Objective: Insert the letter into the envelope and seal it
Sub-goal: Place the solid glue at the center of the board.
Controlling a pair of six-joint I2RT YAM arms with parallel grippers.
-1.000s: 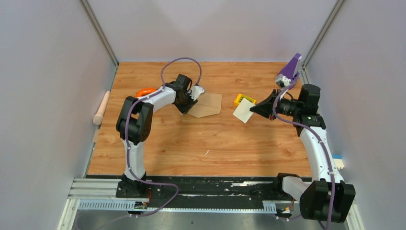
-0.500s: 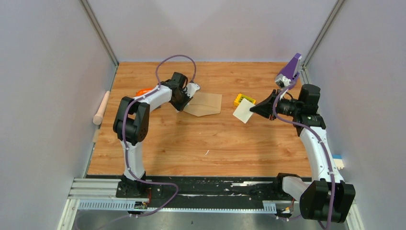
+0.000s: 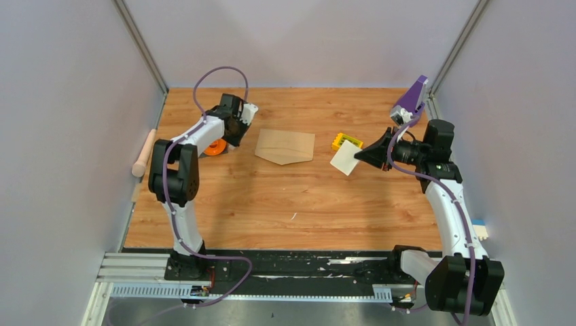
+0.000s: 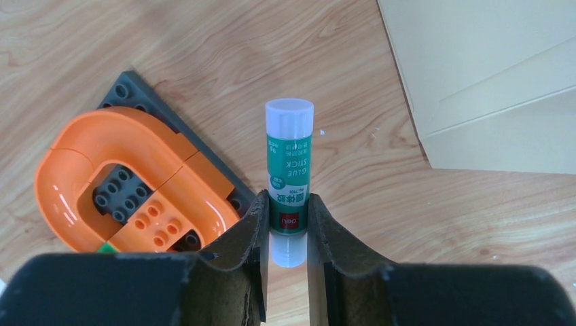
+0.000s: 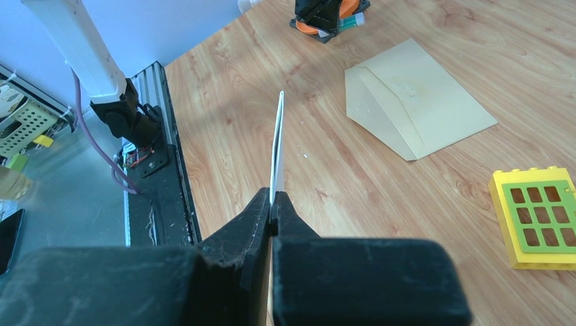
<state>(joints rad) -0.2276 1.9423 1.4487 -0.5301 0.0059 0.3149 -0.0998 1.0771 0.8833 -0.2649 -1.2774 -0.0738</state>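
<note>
Top external: envelope (image 3: 286, 147) flat at mid-counter (image 3: 272, 210), pointed flap open; letter (image 3: 346, 157) apart to its right, pinched in right tool (image 3: 361, 155), near yellow brick (image 3: 337, 142).
Left wrist: left tool (image 4: 288, 204) clamped on green-labelled glue stick (image 4: 289, 170), beside orange curved brick (image 4: 115, 176), corner of envelope at upper right.
Right wrist: tool closed on letter, sheet seen edge-on, raised above counter; envelope beyond, not touching.
</note>
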